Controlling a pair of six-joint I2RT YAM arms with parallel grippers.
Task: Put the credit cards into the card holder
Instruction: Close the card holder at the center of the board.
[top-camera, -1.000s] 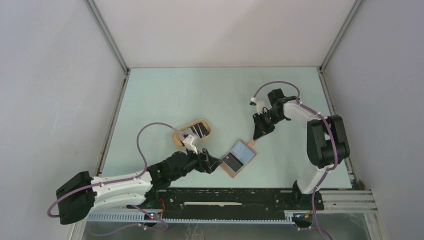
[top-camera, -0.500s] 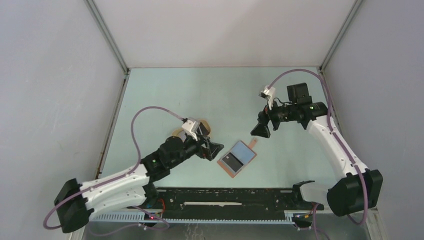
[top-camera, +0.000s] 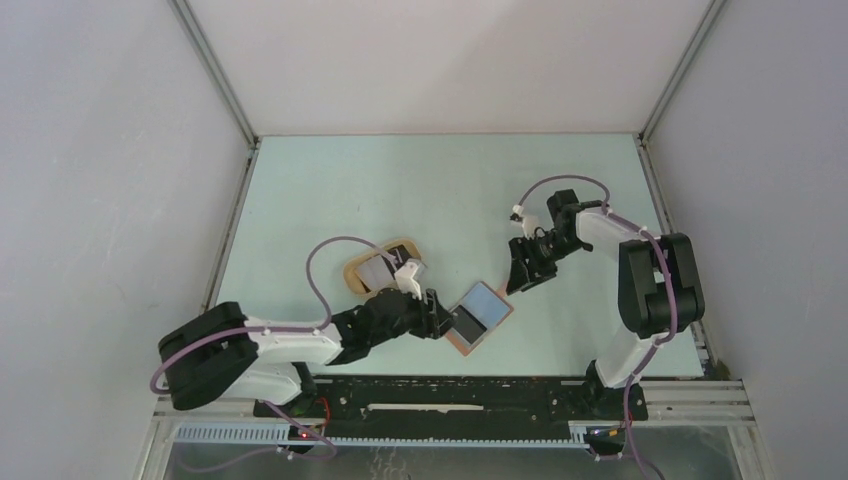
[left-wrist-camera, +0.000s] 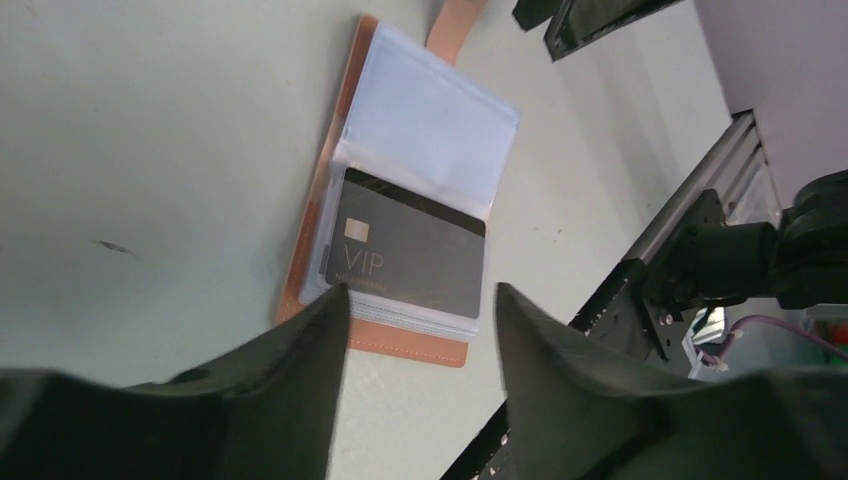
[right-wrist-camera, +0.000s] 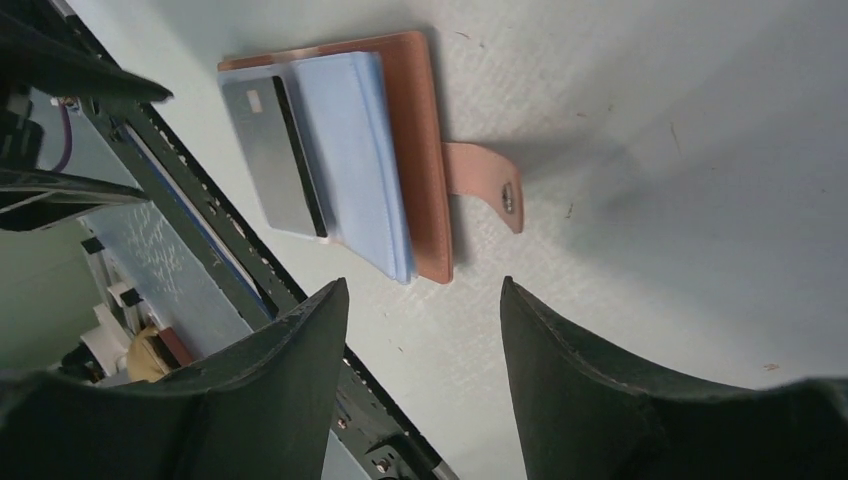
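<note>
The card holder lies open on the table, reddish-brown with light blue pockets and a snap tab. A dark grey credit card marked VIP lies on its near half, also showing in the right wrist view as a grey card. My left gripper is open, its fingertips at the holder's near edge with nothing between them. My right gripper is open and empty, just off the holder's corner by the tab. More credit cards rest in the tan tray.
The tan oval tray sits left of the holder, partly hidden by my left wrist. The black base rail runs along the table's near edge, close to the holder. Grey walls enclose the table on three sides.
Both arms rose and swung away from the holder half a second ago, then came back down to it. The left gripper was open wide and has since narrowed; the right one was nearly closed and has since opened. The holder and card have not moved.
</note>
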